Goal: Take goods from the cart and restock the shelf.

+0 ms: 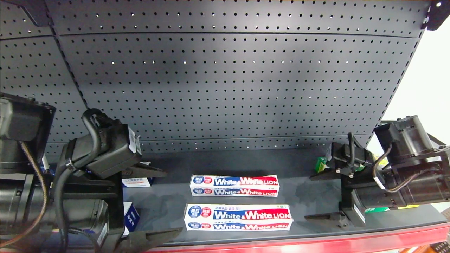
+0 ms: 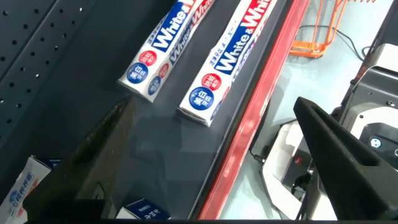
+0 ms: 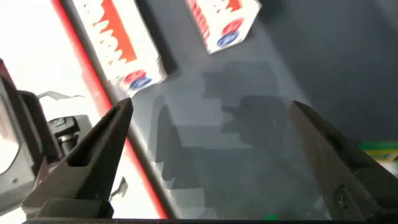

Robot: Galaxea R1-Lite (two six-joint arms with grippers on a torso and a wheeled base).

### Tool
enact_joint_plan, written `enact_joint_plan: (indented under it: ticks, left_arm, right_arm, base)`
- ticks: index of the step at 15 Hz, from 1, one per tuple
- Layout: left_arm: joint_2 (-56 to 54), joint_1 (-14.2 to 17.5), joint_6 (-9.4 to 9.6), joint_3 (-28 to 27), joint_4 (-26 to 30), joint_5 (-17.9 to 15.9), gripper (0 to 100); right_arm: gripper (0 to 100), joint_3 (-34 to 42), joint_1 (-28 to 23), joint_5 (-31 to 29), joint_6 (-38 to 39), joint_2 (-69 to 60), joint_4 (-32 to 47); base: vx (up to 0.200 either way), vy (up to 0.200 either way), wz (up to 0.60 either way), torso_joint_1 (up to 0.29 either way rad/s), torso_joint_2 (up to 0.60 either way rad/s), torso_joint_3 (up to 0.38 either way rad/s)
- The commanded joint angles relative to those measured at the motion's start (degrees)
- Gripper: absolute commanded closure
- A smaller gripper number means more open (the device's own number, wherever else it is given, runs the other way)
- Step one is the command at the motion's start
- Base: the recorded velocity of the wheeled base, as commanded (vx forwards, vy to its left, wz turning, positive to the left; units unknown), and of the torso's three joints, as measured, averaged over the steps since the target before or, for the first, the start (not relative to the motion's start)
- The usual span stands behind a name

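Note:
Two long white, red and blue toothpaste boxes lie side by side mid-shelf, the rear box behind the front box. My left gripper hovers open over the shelf, left of the boxes, holding nothing. To the right of the boxes my right gripper is open and empty, just above the dark shelf floor.
Small white-and-blue boxes sit under the left arm. Green boxes lie by the right arm. The pegboard back wall and the red front lip bound the shelf. An orange wire frame stands on the floor below.

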Motion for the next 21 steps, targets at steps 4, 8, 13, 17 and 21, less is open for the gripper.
enact_joint_plan:
  ticks: [4,8,13,17,21]
  left_arm:
    - [0.0,0.0,-0.01,-0.3,-0.1,0.0,0]
    - [0.2,0.0,-0.01,-1.5,-0.1,0.1,0]
    - [0.3,0.0,-0.01,-1.8,-0.1,0.1,0]
    - [0.3,0.2,-0.01,-2.1,-0.1,0.1,0]
    - [0.3,0.2,-0.01,-2.1,-0.1,0.1,0]
  right_arm:
    - [0,1.2,0.2,-0.2,0.0,-0.2,-0.1]
    - [0,-0.5,0.2,-0.2,0.0,2.2,-0.1]
    - [0,-2.6,0.9,-0.2,0.0,4.6,-0.1]
    - [0,-4.1,1.4,-0.2,0.0,6.6,-0.2]
    - [0,-5.4,2.1,-2.5,0.0,7.6,-0.2]
  base:
    - [0.0,0.0,0.0,0.0,0.0,0.0]
    - [0.0,0.0,0.0,0.0,0.0,0.0]
    - [0.0,0.0,0.0,0.0,0.0,0.0]
    - [0.0,0.0,0.0,0.0,0.0,0.0]
    - [0.0,0.0,0.0,0.0,0.0,0.0]
